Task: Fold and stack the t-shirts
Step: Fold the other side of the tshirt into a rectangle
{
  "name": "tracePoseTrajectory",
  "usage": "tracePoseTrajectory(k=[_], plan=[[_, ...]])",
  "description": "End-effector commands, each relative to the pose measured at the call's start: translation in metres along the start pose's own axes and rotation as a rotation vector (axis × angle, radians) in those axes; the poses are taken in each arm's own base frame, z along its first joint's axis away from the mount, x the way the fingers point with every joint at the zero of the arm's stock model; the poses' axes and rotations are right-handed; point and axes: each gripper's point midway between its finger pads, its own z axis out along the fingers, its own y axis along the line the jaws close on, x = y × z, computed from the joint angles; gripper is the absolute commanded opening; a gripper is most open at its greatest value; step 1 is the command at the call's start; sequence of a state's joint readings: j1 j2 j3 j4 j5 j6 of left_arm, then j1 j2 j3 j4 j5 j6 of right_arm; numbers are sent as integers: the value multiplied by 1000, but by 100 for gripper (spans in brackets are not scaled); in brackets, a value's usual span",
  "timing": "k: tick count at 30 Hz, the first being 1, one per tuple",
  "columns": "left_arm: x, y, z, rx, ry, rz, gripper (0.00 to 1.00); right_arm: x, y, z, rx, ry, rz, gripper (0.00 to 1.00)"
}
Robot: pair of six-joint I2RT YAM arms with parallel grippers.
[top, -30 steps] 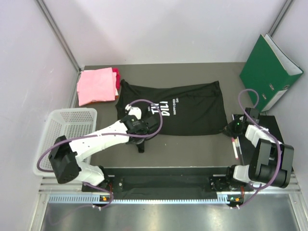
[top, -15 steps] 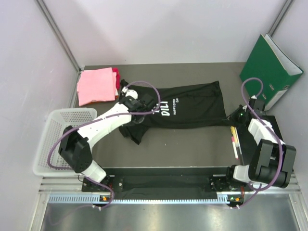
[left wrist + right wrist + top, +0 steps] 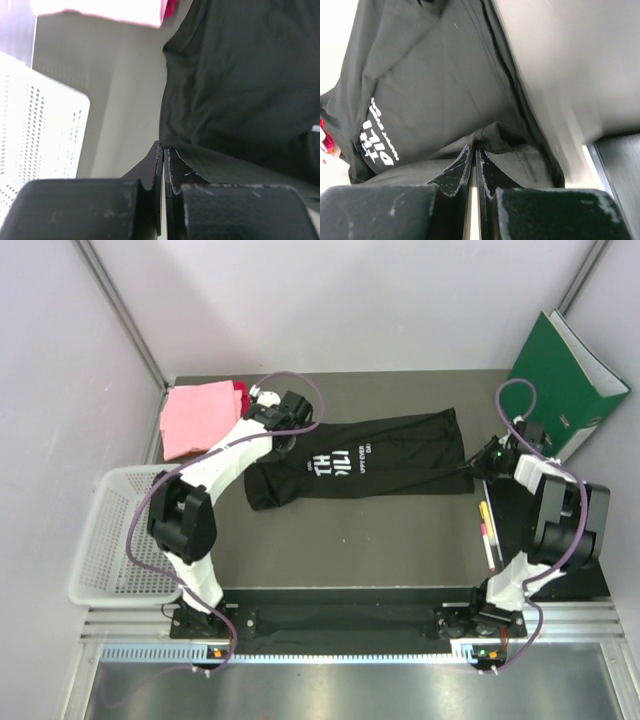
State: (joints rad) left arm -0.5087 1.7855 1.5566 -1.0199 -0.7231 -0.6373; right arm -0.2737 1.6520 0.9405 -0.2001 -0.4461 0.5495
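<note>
Both grippers are gripping the black t-shirt (image 3: pixel 385 455), one at each end.

Left gripper (image 3: pixel 162 147): the jaws are pressing together on a thin edge of black cloth at the shirt's left end. Right gripper (image 3: pixel 473 145): the jaws are pinching a small bunched fold at the right end.

Judging by the layout, you are laying the lifted edge over to make a lengthwise fold. To do that well:
- Travel both ends together at matching height.
- Hold a light tension between the arms so the band is not sagging or twisting.
- Set the carried edge down along the far edge of the shirt before letting go.
- Watch the left end, which is working just beside the pink stack and could drag it.

The shirt is lying as a long band across the far half of the grey table (image 3: pixel 380 540). The cloth is thin, matte and limp, and is creasing softly, with white printed lettering (image 3: pixel 330 462) towards its left end.

The white basket (image 3: pixel 110 540) is sitting at the near left, rigid and perforated.

At the far left, the light pink t-shirt (image 3: pixel 200 418) is lying folded into a rough square, with the darker pink-red one (image 3: pixel 240 395) peeking out at its right edge.

At the far right, a stiff green binder (image 3: pixel 560 390) is leaning against the wall.
</note>
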Motion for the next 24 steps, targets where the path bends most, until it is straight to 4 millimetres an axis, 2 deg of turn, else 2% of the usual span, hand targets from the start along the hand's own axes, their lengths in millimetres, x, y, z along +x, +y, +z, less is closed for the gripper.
tracePoseTrajectory(k=[1, 5, 10, 12, 19, 20, 22, 23, 24], plan=[[-30, -8, 12, 2, -33, -35, 0, -39, 37, 10, -102, -67, -112, 3], [-47, -4, 18, -14, -40, -67, 0, -47, 57, 21, -122, -50, -149, 3], [-60, 3, 35, -17, -28, -87, 0, -58, 67, 36, -119, -42, -162, 4], [-66, 3, 41, -7, -22, -92, 0, -55, 60, 46, -92, -16, -147, 4], [-71, -16, 78, 0, 29, -45, 0, -54, 44, 72, -20, 12, -113, 11], [-79, -19, 79, 14, 20, -57, 0, -55, 42, 74, -12, 9, -110, 13], [-87, -23, 87, 24, 18, -60, 0, -57, 42, 79, -15, 2, -112, 30], [-90, -26, 89, 42, 20, -64, 0, -57, 45, 80, -27, 0, -116, 44], [-89, -27, 100, 40, 35, -57, 0, -62, 51, 77, -45, -20, -135, 65]])
